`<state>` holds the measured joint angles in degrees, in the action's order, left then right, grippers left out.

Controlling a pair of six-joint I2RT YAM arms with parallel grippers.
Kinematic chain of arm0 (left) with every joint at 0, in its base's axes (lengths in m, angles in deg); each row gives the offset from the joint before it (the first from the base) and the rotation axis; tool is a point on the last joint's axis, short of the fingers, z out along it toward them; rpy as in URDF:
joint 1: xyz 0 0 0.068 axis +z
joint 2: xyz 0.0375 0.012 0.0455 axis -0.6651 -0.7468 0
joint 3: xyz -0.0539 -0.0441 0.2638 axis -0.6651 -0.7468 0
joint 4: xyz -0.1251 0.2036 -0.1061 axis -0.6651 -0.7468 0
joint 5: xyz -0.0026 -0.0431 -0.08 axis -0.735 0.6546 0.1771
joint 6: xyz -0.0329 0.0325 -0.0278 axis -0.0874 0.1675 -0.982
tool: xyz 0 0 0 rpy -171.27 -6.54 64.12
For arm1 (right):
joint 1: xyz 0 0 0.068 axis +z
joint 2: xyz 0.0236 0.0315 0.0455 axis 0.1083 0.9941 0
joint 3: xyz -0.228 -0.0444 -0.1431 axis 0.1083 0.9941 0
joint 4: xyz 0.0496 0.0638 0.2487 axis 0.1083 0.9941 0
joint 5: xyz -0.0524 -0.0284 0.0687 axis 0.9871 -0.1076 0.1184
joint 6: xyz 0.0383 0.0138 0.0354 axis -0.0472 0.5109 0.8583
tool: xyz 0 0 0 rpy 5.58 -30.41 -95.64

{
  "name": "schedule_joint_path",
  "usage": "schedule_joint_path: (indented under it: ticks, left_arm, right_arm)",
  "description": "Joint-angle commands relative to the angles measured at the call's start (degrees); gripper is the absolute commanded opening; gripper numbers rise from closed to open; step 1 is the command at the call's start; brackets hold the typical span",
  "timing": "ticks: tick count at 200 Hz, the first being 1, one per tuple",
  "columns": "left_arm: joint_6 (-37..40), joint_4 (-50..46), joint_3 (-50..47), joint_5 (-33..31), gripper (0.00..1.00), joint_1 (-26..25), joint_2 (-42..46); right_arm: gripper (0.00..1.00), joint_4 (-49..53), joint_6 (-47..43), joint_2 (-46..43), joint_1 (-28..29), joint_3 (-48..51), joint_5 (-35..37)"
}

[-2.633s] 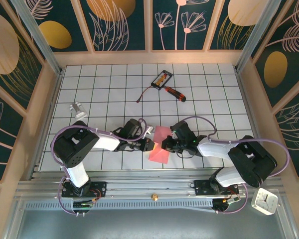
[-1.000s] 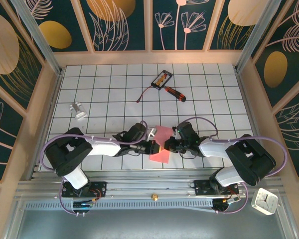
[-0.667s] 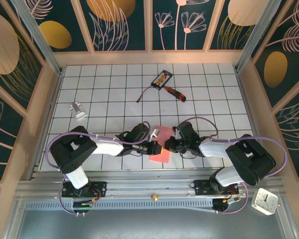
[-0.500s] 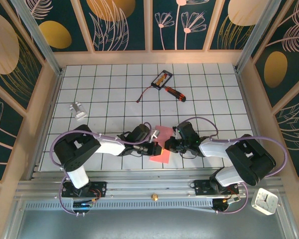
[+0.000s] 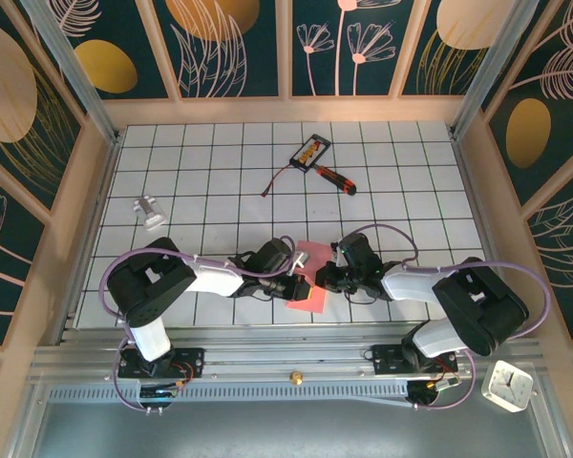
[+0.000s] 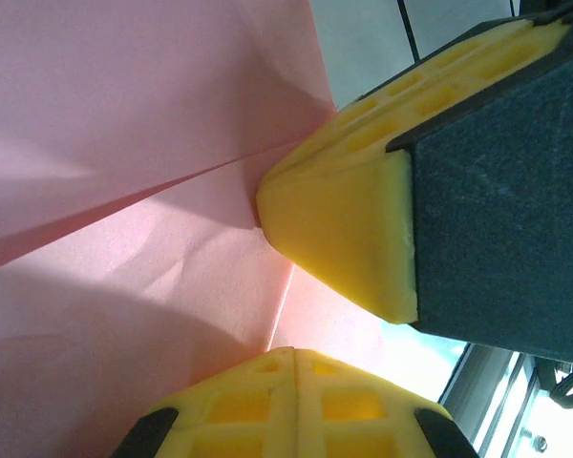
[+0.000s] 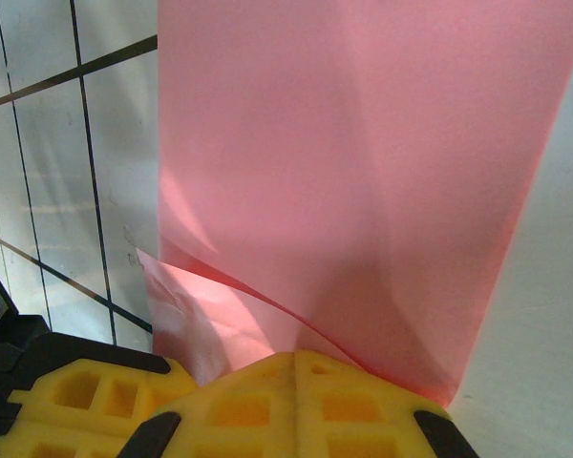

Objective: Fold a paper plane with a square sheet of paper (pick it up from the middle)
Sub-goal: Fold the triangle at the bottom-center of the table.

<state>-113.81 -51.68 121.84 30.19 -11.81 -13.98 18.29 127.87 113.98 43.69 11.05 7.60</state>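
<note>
The square sheet of paper [image 5: 308, 298] is pink-red and lies folded over on itself on the tiled table, near the front edge. No paper plane shape is in view. My left gripper [image 5: 300, 280] comes in from the left, shut, its tip on the paper. My right gripper [image 5: 321, 279] faces it from the right, also shut, a small gap away. In the left wrist view my left gripper [image 6: 294, 358] touches a crease in the paper [image 6: 124, 143], with the right gripper's fingers [image 6: 344, 229] just above. In the right wrist view my right gripper [image 7: 294, 361] sits at a raised fold of the paper [image 7: 363, 143].
A red-handled screwdriver [image 5: 334, 176] and a black-and-orange card [image 5: 310, 150] lie at the back centre, with a thin cable [image 5: 277, 178] beside them. A small grey metal piece [image 5: 150, 211] sits at the left. A white clock [image 5: 507, 385] stands off the table, front right.
My left gripper has slid a little to the right over the paper, toward the right gripper. The visible paper is about as wide as before. The right arm has stayed put.
</note>
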Motion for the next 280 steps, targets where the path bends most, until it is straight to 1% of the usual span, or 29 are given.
schedule_joint_path:
  ticks: [1,61,67,130,151,171,186,198,212,223,248,280]
  left_arm:
    - [1.87,-7.06,-3.03,-1.07,0.00,-0.22,0.54]
    - [-1.16,-6.21,-8.48,0.09,0.00,-0.25,3.10]
    - [-1.50,-6.03,-9.01,0.39,0.00,-0.23,4.87]
    - [-7.21,0.40,-18.70,3.00,0.00,-0.27,9.86]
    - [-8.45,0.98,-20.89,3.19,0.00,-0.22,12.17]
    - [-9.09,0.75,-20.77,3.28,0.00,-0.25,16.33]
    - [-9.71,1.47,-18.78,3.12,0.00,-0.29,20.04]
    - [-10.43,2.86,-16.74,2.99,0.00,-0.29,21.40]
    - [-11.15,4.80,-14.30,2.84,0.00,-0.27,20.13]
    - [-10.70,5.59,-12.35,3.18,0.00,-0.23,17.18]
    - [-8.28,4.27,-8.48,2.09,0.00,-0.21,10.96]
    - [-5.61,2.91,-6.89,0.92,0.00,-0.18,6.68]
  right_arm:
    - [0.00,7.73,-1.98,1.46,-0.91,1.69,4.02]
    - [0.00,8.80,-2.65,2.72,-1.05,1.34,4.57]
    - [0.00,8.87,-2.72,2.83,-1.05,1.24,4.65]
    - [0.00,9.39,-3.26,3.85,-1.09,0.66,4.75]
    - [0.00,9.56,-3.39,3.93,-1.12,0.63,4.81]
    - [0.00,9.61,-3.68,3.97,-1.17,0.47,4.78]
    - [0.00,9.82,-3.88,3.74,-1.11,0.29,4.75]
    - [0.00,9.94,-3.92,3.36,-1.13,0.11,4.75]
    - [0.00,10.04,-3.92,3.00,-1.10,0.02,4.84]
    - [0.00,10.04,-3.92,2.88,-1.09,-0.09,4.84]
    - [0.00,10.30,-3.92,2.56,-1.06,0.00,4.84]
    - [0.00,10.97,-3.97,1.50,-1.08,0.04,5.19]
